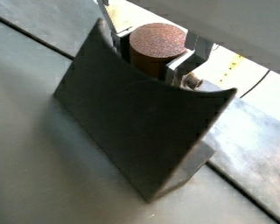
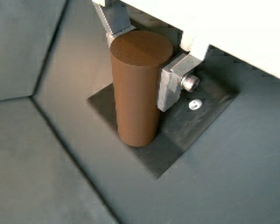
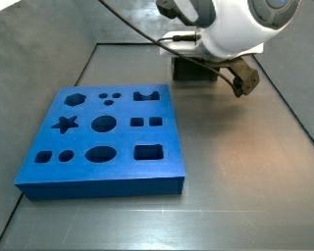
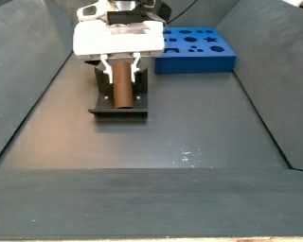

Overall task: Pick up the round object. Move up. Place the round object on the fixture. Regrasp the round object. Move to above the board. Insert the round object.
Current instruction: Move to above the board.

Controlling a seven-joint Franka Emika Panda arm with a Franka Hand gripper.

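Over the fixture (image 4: 120, 104), the fingers (image 2: 174, 77) clamp the round object (image 2: 140, 87); a side view adds the board (image 3: 105, 132).

In a side view the claw (image 3: 238, 78) hides the round object (fixture (image 3: 196, 70) half-covered).

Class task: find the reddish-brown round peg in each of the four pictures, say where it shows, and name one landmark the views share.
Wrist view: the round object shows its flat end behind the fixture, between the fingers of the gripper.
Wrist view: its whole length shows, over the fixture's base plate.
Side view: hidden behind the arm.
Side view: left of centre, under the gripper.
Shared landmark: the fixture.
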